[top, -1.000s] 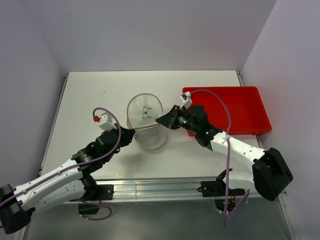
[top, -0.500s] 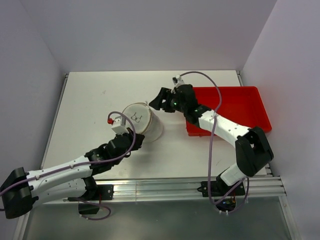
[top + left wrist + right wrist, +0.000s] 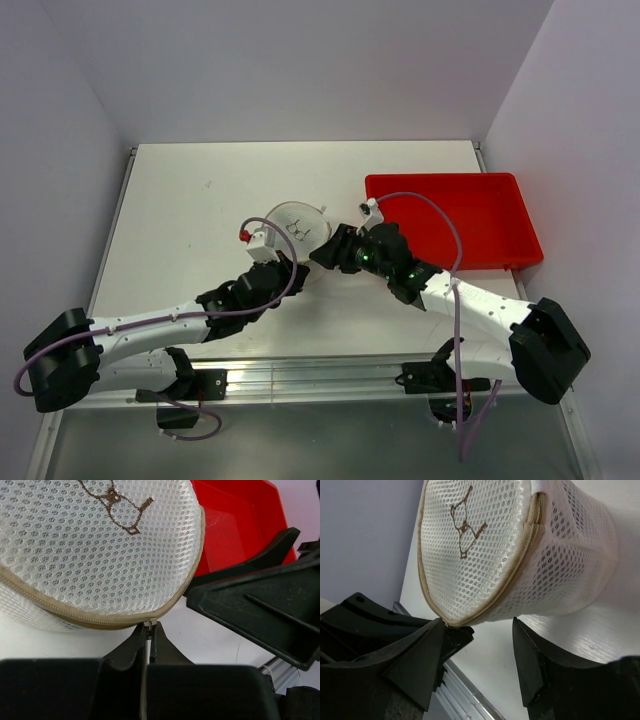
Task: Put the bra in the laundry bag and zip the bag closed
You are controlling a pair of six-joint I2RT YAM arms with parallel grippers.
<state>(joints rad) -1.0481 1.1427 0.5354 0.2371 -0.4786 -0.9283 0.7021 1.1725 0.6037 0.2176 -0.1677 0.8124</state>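
A small white mesh cylinder of a laundry bag [image 3: 298, 226] sits near the middle of the white table [image 3: 170, 220], just left of the red rectangular plastic bin [image 3: 480, 212]. Its round flat lid, stitched with a small dark mark [image 3: 116, 500], is tipped toward the two arms. The left gripper [image 3: 148, 630] meets the bag at the near edge of the lid, its jaws pressed tight together on the zip pull [image 3: 148, 624], with a thin strip of beige zip tape caught between them. Along the stretch of rim seen from the left wrist, the beige zip [image 3: 75, 616] looks closed up to that pull. The right gripper [image 3: 478, 625] comes in from the bin side with its jaws spread wide and gripping nothing. The bag lies just ahead of its black fingers [image 3: 415, 665], not between them, the low edge of the lid over the gap. Both grippers' tips stand close together at the same part of the rim.
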